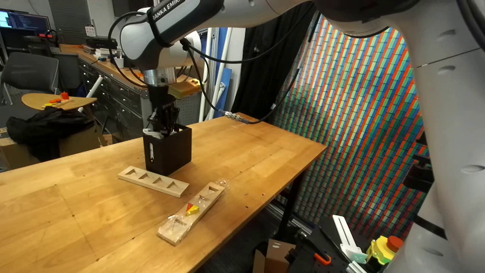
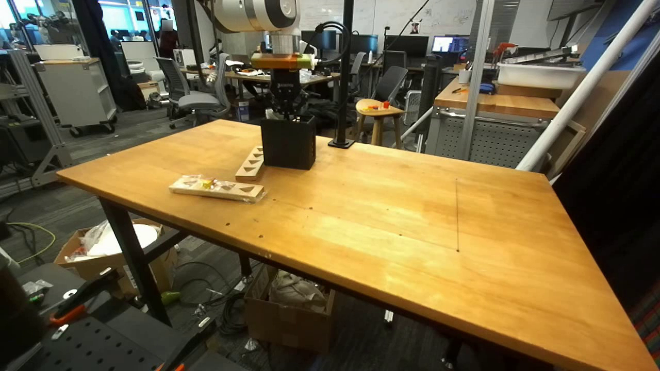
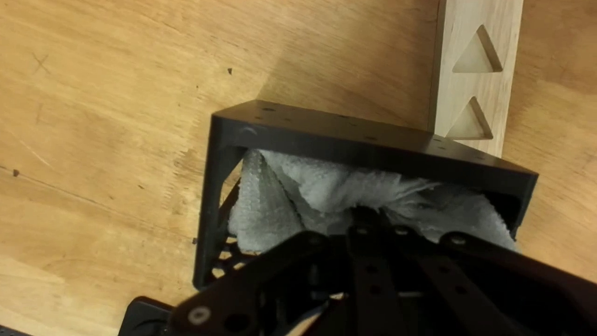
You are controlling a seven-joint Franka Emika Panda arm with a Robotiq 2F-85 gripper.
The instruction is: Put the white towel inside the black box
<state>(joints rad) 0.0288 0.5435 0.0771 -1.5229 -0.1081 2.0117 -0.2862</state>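
In the wrist view the gripper (image 3: pixel 368 212) reaches over from the near edge, its fingertips drawn almost together in the folds of the white towel (image 3: pixel 322 186); it seems to pinch the cloth, though the tips are dark and partly buried. The towel lies bunched in the mouth of the black box (image 3: pixel 345 128), with a gap along the left wall; whether it hangs over the edge at the right end cannot be told. A wooden strip (image 3: pixel 480 84) with triangular hollows lies on the table (image 3: pixel 116 116), past the box's far side, to the right.

In an exterior view the box (image 1: pixel 168 155) stands upright with the gripper pointing straight down into it, and towel shows above the left rim. Nearer, apart from the box, lies a second strip (image 1: pixel 174 227) carrying a red piece (image 1: pixel 189 206) and a yellow piece (image 1: pixel 192 211).

In an exterior view the near wall of the box (image 2: pixel 287 144) hides nearly all the towel; a pale scrap at the left is probably part of it.

The step in hand looks to be the letting-go, with the task nearly done. The next move calls for spreading the fingers inside the box, then rising straight up so that no fold comes out with them. Cloth near the left rim may want a small push down.
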